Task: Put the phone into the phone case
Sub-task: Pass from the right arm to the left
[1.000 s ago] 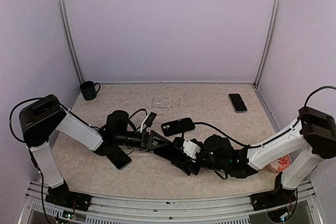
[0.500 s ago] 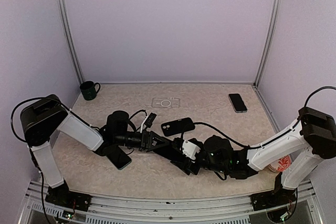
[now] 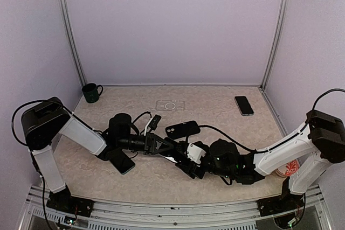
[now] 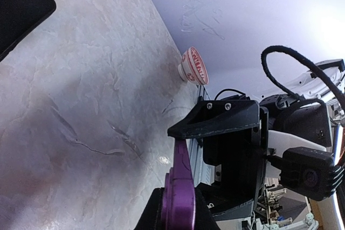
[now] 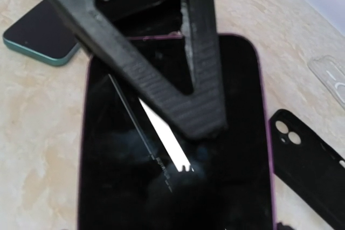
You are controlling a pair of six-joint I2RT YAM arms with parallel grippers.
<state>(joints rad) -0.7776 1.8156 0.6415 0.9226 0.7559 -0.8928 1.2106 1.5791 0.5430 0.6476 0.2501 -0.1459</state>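
A: Where was the phone (image 5: 237, 133)?
B: Over the beige marbled table (image 3: 226, 112), near centre, lilac walls (image 3: 172, 25) behind, case (image 3: 183, 129) just beyond. The left claw (image 3: 171, 148) pinched its edge; the right claw (image 3: 186, 164) clasped it too.

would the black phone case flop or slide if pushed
The black case looks thin and empty, so it probably flexes when gripped. Lying flat on the smooth table, it would likely slide, not tip.
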